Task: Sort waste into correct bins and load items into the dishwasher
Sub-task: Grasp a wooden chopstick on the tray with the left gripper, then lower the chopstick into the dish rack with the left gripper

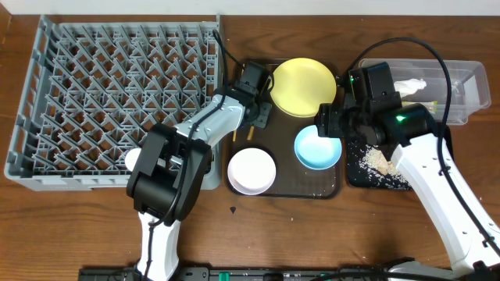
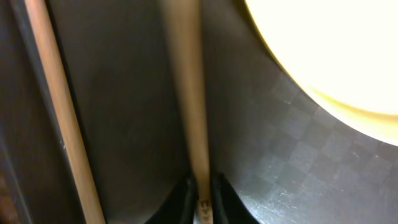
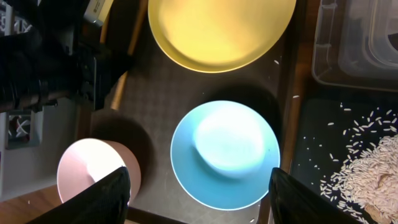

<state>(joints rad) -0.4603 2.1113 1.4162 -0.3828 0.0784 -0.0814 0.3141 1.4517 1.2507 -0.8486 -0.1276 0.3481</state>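
Observation:
My left gripper (image 1: pixel 255 109) (image 2: pixel 202 202) is shut on a wooden chopstick (image 2: pixel 186 93) at the left edge of the dark-brown tray. The second chopstick (image 2: pixel 62 124) lies beside it, apart. The yellow plate (image 1: pixel 303 86) (image 2: pixel 329 50), light-blue bowl (image 1: pixel 318 147) (image 3: pixel 225 152) and white bowl (image 1: pixel 251 170) (image 3: pixel 93 168) sit on that tray. My right gripper (image 1: pixel 330 125) (image 3: pixel 202 199) is open and empty above the light-blue bowl. The grey dish rack (image 1: pixel 47 101) stands at the left. Crumpled white wrapper (image 1: pixel 410 86) lies in the clear tub (image 1: pixel 469 74). Rice crumbs (image 1: pixel 380 160) (image 3: pixel 367 168) lie on the black tray (image 1: pixel 355 168).
The dark-brown tray (image 1: pixel 285 187) lies between the rack and the black tray. My left arm reaches along the rack's right side. A small white round thing (image 1: pixel 133 160) shows at the rack's front, partly hidden by the arm. Bare wood table (image 1: pixel 312 234) lies in front.

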